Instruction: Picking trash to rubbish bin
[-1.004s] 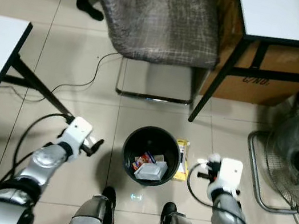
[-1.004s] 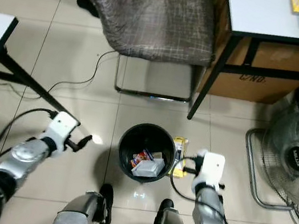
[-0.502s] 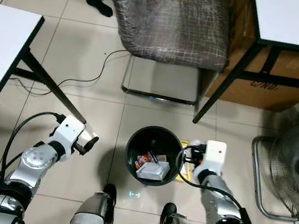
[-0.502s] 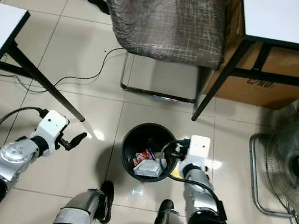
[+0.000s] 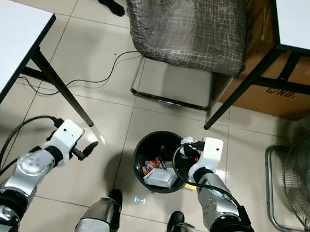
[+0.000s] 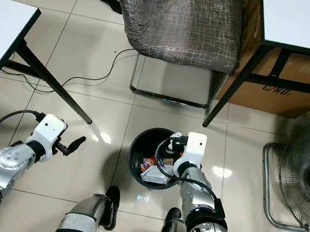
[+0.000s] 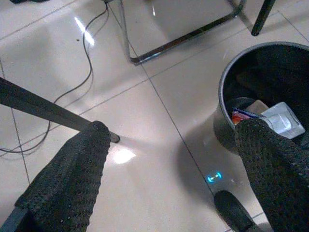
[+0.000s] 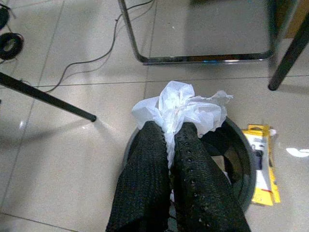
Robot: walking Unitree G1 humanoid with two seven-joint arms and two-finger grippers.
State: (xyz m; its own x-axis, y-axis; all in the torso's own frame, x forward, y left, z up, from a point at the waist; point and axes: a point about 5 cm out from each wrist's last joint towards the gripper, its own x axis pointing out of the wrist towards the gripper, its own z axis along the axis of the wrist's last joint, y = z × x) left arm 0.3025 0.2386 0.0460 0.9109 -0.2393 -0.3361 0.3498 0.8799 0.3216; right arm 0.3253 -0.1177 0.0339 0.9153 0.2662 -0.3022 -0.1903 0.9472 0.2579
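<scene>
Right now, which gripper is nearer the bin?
Right. The right gripper hangs over the bin, jaws shut on crumpled tissue; the left gripper hovers over floor beside it, open.

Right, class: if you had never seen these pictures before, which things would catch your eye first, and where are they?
First, the right end effector, shut on a crumpled white tissue held over the black rubbish bin on the tiled floor in front of the robot's feet. Next, the bin's contents: a white box and a colourful wrapper. A yellow packet lies on the floor just beside the bin, on the robot's right.
</scene>
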